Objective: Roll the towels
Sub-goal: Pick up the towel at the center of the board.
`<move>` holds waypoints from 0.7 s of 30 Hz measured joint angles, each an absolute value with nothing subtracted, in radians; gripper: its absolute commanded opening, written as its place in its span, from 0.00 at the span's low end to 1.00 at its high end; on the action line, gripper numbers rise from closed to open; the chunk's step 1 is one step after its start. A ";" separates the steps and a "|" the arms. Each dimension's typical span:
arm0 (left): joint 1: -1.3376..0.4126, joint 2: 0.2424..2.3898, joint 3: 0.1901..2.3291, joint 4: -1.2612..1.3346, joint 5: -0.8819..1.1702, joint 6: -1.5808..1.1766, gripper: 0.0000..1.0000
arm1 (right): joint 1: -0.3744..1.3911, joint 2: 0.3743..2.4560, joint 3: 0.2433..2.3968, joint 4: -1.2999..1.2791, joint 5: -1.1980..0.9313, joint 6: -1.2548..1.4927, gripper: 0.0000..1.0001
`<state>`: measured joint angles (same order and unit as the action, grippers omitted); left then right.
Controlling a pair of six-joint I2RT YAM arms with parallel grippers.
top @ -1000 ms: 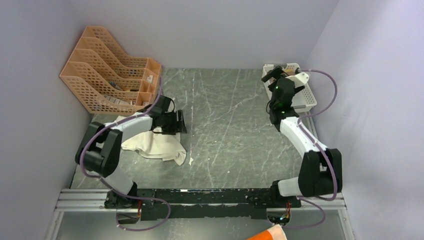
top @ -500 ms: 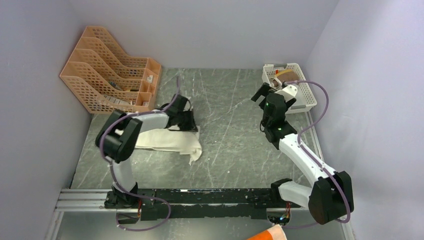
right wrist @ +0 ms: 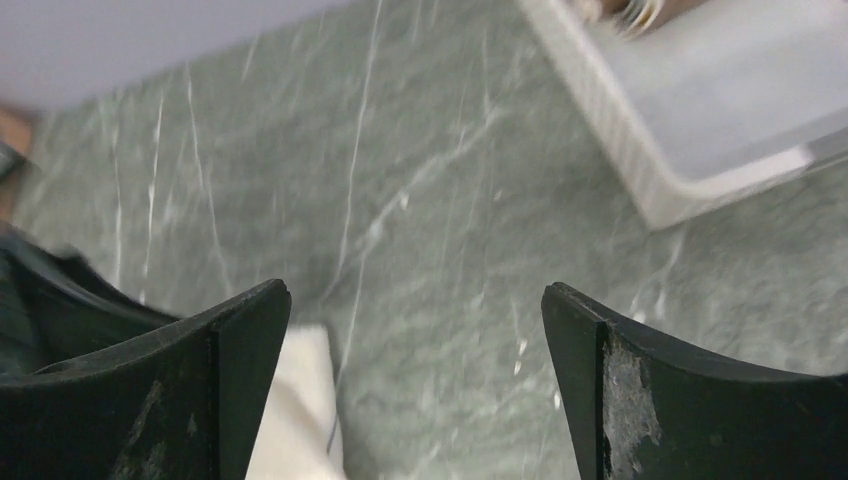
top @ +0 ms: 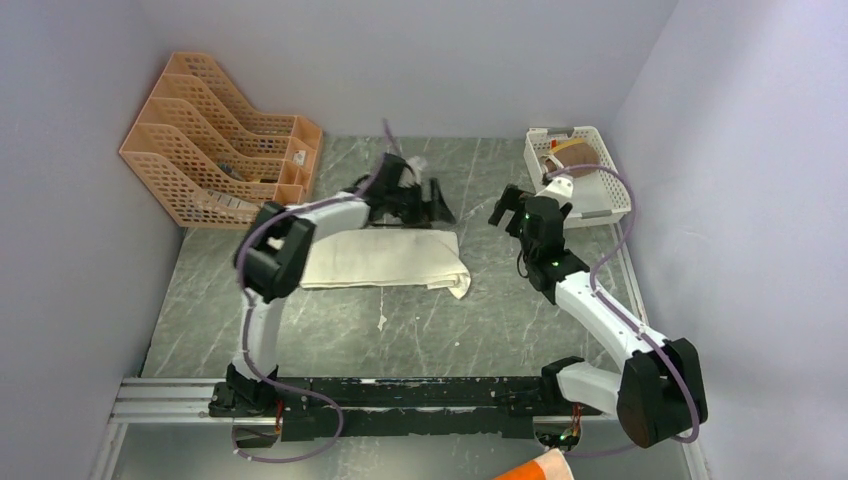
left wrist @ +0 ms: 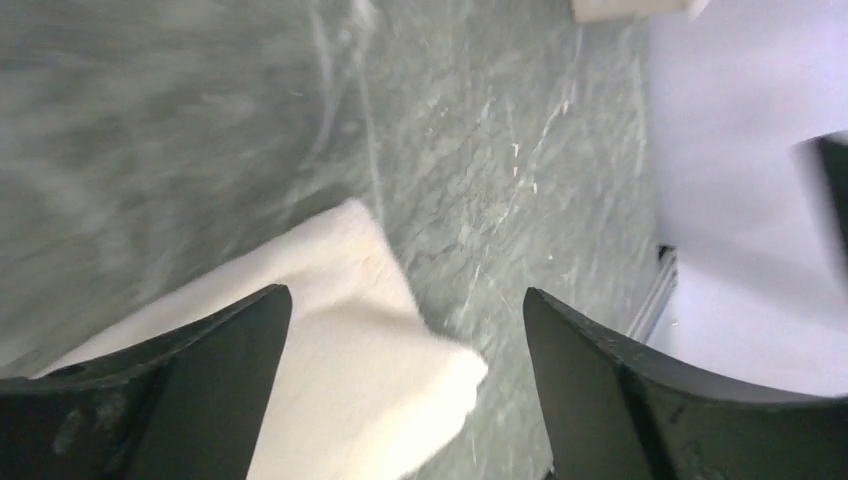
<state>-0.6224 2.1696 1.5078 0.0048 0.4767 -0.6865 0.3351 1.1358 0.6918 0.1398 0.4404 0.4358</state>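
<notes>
From above: grey-green veined worktop (top: 480, 330) boxed in by pale lilac walls (top: 400, 60), orange file rack (top: 215, 150) rear left, white basket (top: 600, 195) rear right. Cream towel (top: 380, 258) laid mid-worktop as a long flat band, right end folded over. Left tool (top: 437, 203) released just past its far edge; right tool (top: 503, 207) released nearby. Left wrist: fuzzy towel corner below spread jaws, ungripped. Right wrist: bare stone, basket corner, sliver of cream cloth.

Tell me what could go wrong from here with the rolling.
The left gripper and right gripper, both open, hover close together beyond the cream towel; reaching for its right end at once could make them collide. That end is bunched, with a corner sticking out, so a roll may start crooked.
</notes>
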 measured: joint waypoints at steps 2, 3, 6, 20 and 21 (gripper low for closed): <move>-0.547 2.078 1.448 -0.006 0.508 -0.689 0.99 | 0.336 1.139 0.657 0.126 0.371 0.439 0.91; -0.483 2.016 1.423 -0.031 0.526 -0.681 0.99 | 0.336 1.139 0.633 0.125 0.322 0.448 0.88; -0.299 1.860 1.409 -0.131 0.521 -0.609 0.99 | 0.337 1.142 0.574 0.101 0.197 0.481 0.82; 0.089 1.415 0.931 -0.498 0.458 -0.410 0.94 | 0.382 1.186 0.476 -0.019 -0.146 0.513 0.65; 0.115 1.411 0.928 -0.518 0.458 -0.403 0.94 | 0.385 1.196 0.472 -0.017 -0.162 0.513 0.63</move>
<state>0.1146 1.4105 0.9283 -0.5179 0.4576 -0.4026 0.3851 1.1957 0.4725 -0.0170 -0.1619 0.5125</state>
